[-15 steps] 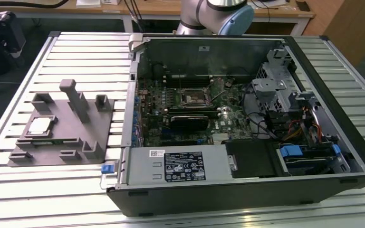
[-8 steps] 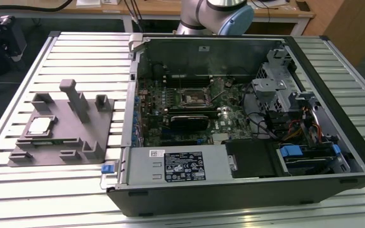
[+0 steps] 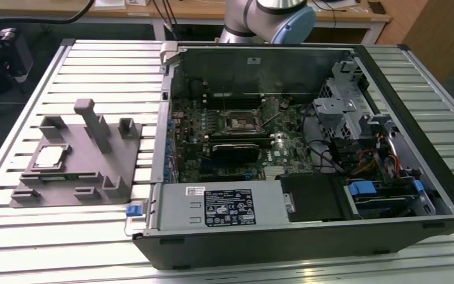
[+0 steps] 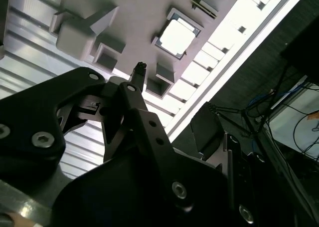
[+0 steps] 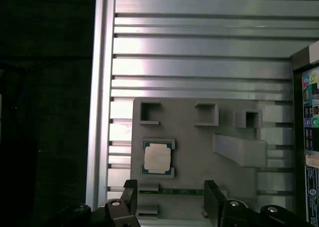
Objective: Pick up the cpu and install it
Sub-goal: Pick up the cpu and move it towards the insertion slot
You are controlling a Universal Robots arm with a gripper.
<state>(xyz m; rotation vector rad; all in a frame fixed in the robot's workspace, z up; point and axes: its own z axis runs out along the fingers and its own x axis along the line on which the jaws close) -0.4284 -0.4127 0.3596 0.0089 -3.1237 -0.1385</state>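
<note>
The cpu [image 3: 49, 157] is a small square chip with a pale silver top, lying flat in a recess of the grey fixture block [image 3: 93, 171] at the exterior view's left. In the first wrist view the cpu [image 5: 158, 157] lies on the fixture [image 5: 199, 147] well below my gripper [image 5: 170, 185], whose two black fingers stand wide apart with nothing between them. In the second wrist view one thin black fingertip [image 4: 140, 67] shows close to the bright cpu [image 4: 177, 36]. The black socket frame [image 3: 240, 123] sits on the motherboard inside the open computer case [image 3: 306, 236].
The fixture carries a tall grey post [image 3: 93, 121] and square pockets [image 5: 149, 112] near the cpu. The case and fixture rest on a slatted aluminium table [image 3: 61, 248]. The arm's base [image 3: 271, 18] rises behind the case. Drive cages and cables [image 3: 369, 148] crowd the case's right side.
</note>
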